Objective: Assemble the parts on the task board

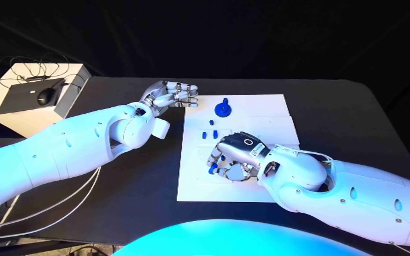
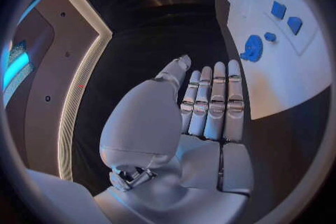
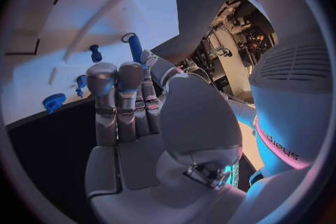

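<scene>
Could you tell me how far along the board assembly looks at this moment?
Early. Nothing looks clearly assembled: a blue gear and small blue pegs sit loose on the task board. The right robot hand pinches one blue peg; the left robot hand rests empty at the board's edge.

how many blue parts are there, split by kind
toothed blue disc: 1
small blue pieces lying loose on the task board: 5
long blue peg at the right hand fingertips: 1
total: 7
</scene>
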`<state>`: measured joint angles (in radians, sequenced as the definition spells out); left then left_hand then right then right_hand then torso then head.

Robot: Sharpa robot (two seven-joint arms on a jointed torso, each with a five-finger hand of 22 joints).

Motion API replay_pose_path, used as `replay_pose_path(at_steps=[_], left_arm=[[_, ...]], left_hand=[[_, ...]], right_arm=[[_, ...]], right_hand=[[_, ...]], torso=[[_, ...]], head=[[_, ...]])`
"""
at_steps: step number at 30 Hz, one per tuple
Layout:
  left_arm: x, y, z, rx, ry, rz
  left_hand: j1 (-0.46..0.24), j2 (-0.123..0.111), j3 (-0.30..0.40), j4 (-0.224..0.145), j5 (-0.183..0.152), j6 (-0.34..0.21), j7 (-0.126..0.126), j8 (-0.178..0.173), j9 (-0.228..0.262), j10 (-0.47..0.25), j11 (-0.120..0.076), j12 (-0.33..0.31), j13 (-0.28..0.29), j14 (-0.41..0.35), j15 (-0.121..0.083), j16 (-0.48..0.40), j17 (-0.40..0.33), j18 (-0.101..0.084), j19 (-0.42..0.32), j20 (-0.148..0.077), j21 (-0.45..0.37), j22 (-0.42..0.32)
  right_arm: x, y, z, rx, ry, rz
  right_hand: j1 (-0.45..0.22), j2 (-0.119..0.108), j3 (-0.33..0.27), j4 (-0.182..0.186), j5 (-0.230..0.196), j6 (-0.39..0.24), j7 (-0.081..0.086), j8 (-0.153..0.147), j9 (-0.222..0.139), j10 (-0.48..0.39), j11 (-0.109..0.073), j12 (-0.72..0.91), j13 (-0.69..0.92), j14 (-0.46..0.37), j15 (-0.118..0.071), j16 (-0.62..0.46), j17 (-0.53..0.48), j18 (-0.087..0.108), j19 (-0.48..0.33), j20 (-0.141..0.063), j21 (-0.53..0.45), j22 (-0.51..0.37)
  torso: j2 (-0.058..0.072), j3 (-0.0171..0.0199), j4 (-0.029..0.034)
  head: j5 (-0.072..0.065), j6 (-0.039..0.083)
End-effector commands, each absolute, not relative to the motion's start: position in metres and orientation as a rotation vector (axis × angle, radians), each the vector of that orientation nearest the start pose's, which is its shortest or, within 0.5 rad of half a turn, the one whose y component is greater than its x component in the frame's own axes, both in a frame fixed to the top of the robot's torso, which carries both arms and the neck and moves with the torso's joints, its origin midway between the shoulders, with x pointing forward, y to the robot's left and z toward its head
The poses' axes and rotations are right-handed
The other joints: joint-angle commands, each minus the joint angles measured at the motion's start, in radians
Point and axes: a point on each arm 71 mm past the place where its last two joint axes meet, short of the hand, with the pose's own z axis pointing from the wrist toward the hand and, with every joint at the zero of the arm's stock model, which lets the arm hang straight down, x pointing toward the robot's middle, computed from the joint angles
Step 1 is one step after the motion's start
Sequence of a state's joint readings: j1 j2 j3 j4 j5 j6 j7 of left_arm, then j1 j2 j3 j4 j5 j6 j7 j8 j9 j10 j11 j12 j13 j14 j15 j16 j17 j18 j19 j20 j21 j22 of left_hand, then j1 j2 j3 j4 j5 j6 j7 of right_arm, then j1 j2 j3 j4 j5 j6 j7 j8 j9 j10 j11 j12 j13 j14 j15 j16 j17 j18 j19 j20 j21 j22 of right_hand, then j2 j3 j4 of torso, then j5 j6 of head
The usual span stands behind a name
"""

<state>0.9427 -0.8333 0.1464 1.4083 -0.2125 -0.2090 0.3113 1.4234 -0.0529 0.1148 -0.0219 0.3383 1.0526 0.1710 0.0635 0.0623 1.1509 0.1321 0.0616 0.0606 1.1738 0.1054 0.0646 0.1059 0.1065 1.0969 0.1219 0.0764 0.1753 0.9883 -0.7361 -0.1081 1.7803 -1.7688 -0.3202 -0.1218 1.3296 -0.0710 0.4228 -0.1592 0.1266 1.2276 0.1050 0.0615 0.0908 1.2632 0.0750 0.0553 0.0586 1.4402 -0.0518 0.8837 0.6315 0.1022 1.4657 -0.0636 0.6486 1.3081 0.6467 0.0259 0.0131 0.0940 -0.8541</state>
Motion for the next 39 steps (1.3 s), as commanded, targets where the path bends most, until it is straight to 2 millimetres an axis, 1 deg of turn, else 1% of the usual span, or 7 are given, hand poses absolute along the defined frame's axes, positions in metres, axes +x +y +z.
replay_pose_path(at_steps=[1, 8, 16, 21, 29, 35, 39], left_arm=[[0.4790, 0.2349, -0.2477, -1.121, 1.536, -1.488], [0.4790, 0.2366, -0.2477, -1.122, 1.535, -1.484], [0.4790, 0.2377, -0.2477, -1.122, 1.535, -1.481], [0.4789, 0.2383, -0.2477, -1.122, 1.535, -1.480], [0.4788, 0.2393, -0.2476, -1.123, 1.535, -1.477], [0.4787, 0.2401, -0.2476, -1.124, 1.534, -1.475], [0.4786, 0.2397, -0.2474, -1.123, 1.535, -1.475]], left_hand=[[-0.002, 0.000, 0.002, 0.002, -0.002, -0.001, 0.000, 0.000, 0.001, -0.001, -0.004, -0.001, -0.001, 0.001, -0.002, -0.001, 0.001, -0.011, 0.003, 0.000, 0.002, -0.001], [-0.002, 0.000, 0.002, 0.002, -0.002, -0.001, 0.000, 0.000, 0.001, -0.001, -0.004, -0.001, -0.001, 0.001, -0.002, -0.001, 0.001, -0.011, 0.003, 0.000, 0.002, -0.001], [-0.002, 0.000, 0.002, 0.002, -0.002, -0.001, 0.000, 0.000, 0.001, -0.001, -0.004, -0.001, -0.001, 0.001, -0.002, -0.001, 0.001, -0.011, 0.003, 0.000, 0.002, -0.001], [-0.002, 0.000, 0.002, 0.002, -0.002, -0.001, 0.000, 0.000, 0.001, -0.001, -0.004, -0.001, -0.001, 0.001, -0.002, -0.001, 0.001, -0.011, 0.003, 0.000, 0.002, -0.001], [-0.002, 0.000, 0.002, 0.002, -0.002, -0.001, 0.000, 0.000, 0.001, -0.001, -0.004, -0.001, -0.001, 0.001, -0.002, -0.001, 0.001, -0.011, 0.003, 0.000, 0.002, -0.001], [-0.002, 0.000, 0.002, 0.002, -0.002, -0.001, 0.000, 0.000, 0.001, -0.001, -0.004, -0.001, -0.001, 0.001, -0.002, -0.001, 0.001, -0.011, 0.003, 0.000, 0.002, -0.001], [-0.002, 0.000, 0.002, 0.002, -0.002, -0.001, 0.000, 0.000, 0.001, -0.001, -0.004, -0.001, -0.001, 0.001, -0.002, -0.001, 0.001, -0.011, 0.003, 0.000, 0.002, -0.001]], right_arm=[[0.3527, -0.0763, -0.2560, -0.565, 1.655, 0.936], [0.3526, -0.0774, -0.2582, -0.571, 1.660, 0.924], [0.3532, -0.0789, -0.2600, -0.583, 1.673, 0.904], [0.3534, -0.0791, -0.2628, -0.600, 1.698, 0.886], [0.3522, -0.0812, -0.2652, -0.623, 1.729, 0.873], [0.3510, -0.0812, -0.2651, -0.629, 1.735, 0.873], [0.3512, -0.0796, -0.2657, -0.632, 1.740, 0.869]], right_hand=[[0.044, 0.049, 0.000, -0.006, 0.003, 0.005, 0.005, 0.004, 0.000, 0.070, -0.039, 0.007, 0.005, 0.001, -0.002, -0.004, 0.001, 0.012, -0.005, -0.005, 0.000, 0.080], [0.044, 0.049, 0.000, -0.006, 0.003, 0.005, 0.005, 0.004, 0.000, 0.070, -0.039, 0.007, 0.005, 0.001, -0.002, -0.004, 0.001, 0.012, -0.005, -0.005, 0.000, 0.080], [0.043, 0.049, -0.001, -0.008, 0.001, 0.006, 0.005, 0.004, 0.000, 0.070, -0.039, 0.007, 0.005, 0.001, -0.002, -0.003, 0.002, 0.012, -0.005, -0.005, 0.002, 0.080], [0.043, 0.049, -0.001, -0.008, 0.001, 0.006, 0.005, 0.004, 0.000, 0.070, -0.039, 0.007, 0.005, 0.001, -0.002, -0.003, 0.002, 0.012, -0.005, -0.005, 0.002, 0.080], [0.042, 0.050, -0.001, -0.009, 0.000, 0.006, 0.004, 0.004, 0.000, 0.069, -0.039, 0.007, 0.005, 0.001, -0.002, -0.003, 0.002, 0.012, -0.007, -0.004, 0.001, 0.080], [0.042, 0.050, -0.001, -0.009, 0.000, 0.006, 0.004, 0.004, 0.000, 0.069, -0.039, 0.007, 0.005, 0.001, -0.002, -0.003, 0.002, 0.012, -0.007, -0.004, 0.001, 0.080], [0.042, 0.050, -0.001, -0.009, 0.000, 0.006, 0.004, 0.004, 0.000, 0.069, -0.039, 0.007, 0.005, 0.001, -0.002, -0.003, 0.002, 0.012, -0.007, -0.004, 0.001, 0.080]], torso=[[0.000, -0.0004, -0.0005], [0.000, -0.0002, 0.0004], [-0.001, -0.0008, -0.0006], [-0.001, -0.0006, 0.0000], [0.000, -0.0007, 0.0001], [0.000, 0.0001, -0.0009], [0.000, -0.0005, 0.0013]], head=[[0.001, -0.001], [0.001, -0.004], [0.001, -0.004], [0.001, -0.003], [0.001, -0.006], [0.002, -0.007], [0.002, -0.004]])
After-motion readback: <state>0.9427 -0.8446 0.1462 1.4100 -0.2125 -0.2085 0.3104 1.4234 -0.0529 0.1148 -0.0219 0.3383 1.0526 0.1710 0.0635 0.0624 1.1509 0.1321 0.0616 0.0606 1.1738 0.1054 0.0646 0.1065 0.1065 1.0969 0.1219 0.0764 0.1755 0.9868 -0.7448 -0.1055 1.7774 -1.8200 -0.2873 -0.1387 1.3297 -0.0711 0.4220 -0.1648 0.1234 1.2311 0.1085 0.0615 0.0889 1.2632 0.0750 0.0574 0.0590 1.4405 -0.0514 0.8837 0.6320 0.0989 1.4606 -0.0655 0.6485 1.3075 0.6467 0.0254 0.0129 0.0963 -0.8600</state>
